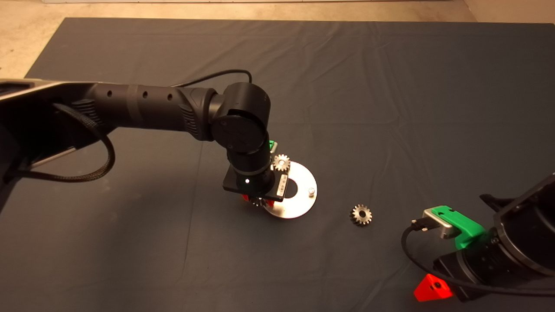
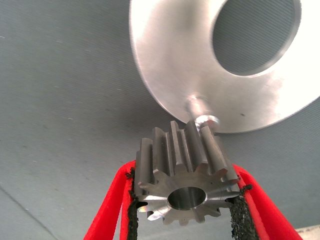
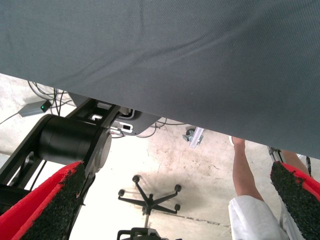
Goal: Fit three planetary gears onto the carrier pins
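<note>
Down at five o'clock on the mat [image 1: 390,86], the right gripper [image 1: 433,289] sits parked at the edge, its red fingers [image 3: 47,205] spread wide with nothing between them; past the mat's edge its wrist view takes in a person's leg [image 3: 245,172], a chair base [image 3: 149,199] and part of a black machine [image 3: 75,140] on the floor.

Moving in toward the centre, one loose planetary gear [image 1: 361,214] lies flat on the cloth at about four o'clock from the disc [image 1: 299,203], well apart from it.

Now the action: the left gripper [image 2: 186,200] hangs over the disc's seven o'clock edge, jaws pinching a second gear [image 2: 185,172] by its toothed flanks, black pads [image 2: 131,202] pressed to either side. The bore faces the wrist camera, and the gear's far end is right at the tip of a carrier pin [image 2: 200,107] standing on the disc's rim; whether it touches, I cannot tell. It is not threaded onto the pin.

On the disc itself, a bare pin [image 1: 310,190] stands at three o'clock.

Farthest out, at eleven o'clock on the disc, the third gear [image 1: 281,163] sits flat on the plate, partly tucked beside the left arm [image 1: 173,112].
</note>
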`<state>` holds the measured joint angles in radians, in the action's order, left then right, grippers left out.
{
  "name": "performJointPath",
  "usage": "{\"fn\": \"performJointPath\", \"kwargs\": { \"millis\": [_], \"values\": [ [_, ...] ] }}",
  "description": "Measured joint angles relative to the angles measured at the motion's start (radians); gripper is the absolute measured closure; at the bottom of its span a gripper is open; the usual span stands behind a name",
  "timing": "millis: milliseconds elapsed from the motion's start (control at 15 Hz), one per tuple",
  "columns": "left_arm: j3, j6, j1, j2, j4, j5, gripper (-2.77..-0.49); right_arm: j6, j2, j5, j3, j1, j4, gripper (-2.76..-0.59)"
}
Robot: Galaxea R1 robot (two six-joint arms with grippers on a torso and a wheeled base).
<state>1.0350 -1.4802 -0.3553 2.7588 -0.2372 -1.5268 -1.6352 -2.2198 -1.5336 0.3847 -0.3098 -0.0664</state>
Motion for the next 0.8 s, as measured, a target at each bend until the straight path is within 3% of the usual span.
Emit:
{"fn": "performJointPath", "kwargs": {
  "millis": [267, 800],
  "values": [
    [0.031, 0.0, 0.0, 0.038, 0.002, 0.001, -0.95, 0.0, -0.002, 0.0, 0.0, 0.0, 0.0, -2.76],
    [0.063, 0.0, 0.0, 0.051, 0.004, 0.0, -0.95, 0.0, -0.002, 0.0, 0.0, 0.0, 0.0, -2.76]
  ]
}}
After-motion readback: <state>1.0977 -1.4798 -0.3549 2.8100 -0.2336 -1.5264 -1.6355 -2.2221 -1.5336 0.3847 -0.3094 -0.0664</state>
